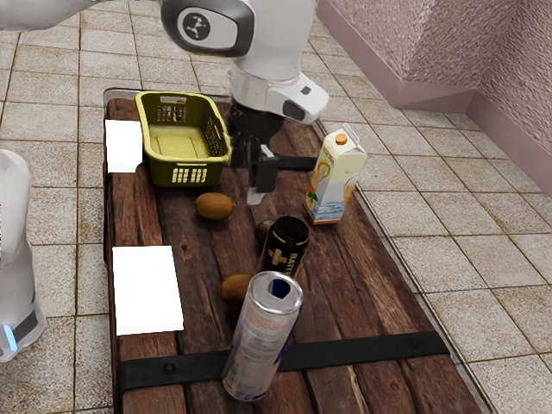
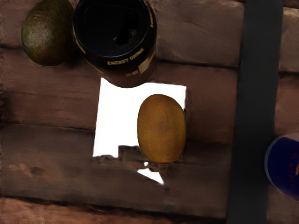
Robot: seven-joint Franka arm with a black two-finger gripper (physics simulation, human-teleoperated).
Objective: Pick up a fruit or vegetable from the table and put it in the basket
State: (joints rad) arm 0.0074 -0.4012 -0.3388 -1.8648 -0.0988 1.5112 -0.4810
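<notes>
Standing with its mouth upward toward the exterior view's left, a yellow-green basket (image 1: 184, 172) seems set to receive produce from above. Just beside it, on the wooden table (image 1: 185, 233), lies a brown oval fruit (image 1: 214, 206). Farther right, a second brown fruit (image 2: 162, 128) rests on its side near the cans, a likely target, since the wrist view looks down on it. The black gripper (image 1: 257, 179) hangs above the table, probably high to clear the can tops; I cannot tell whether it is open or closed. A silver can (image 1: 260, 341) stands upright by that second fruit. Next, a dark green fruit (image 2: 46, 32) sits against or just beside an upright black can (image 2: 115, 44), which may hamper a grasp there. Rightmost, a juice carton (image 1: 336, 177) stands apart.
</notes>
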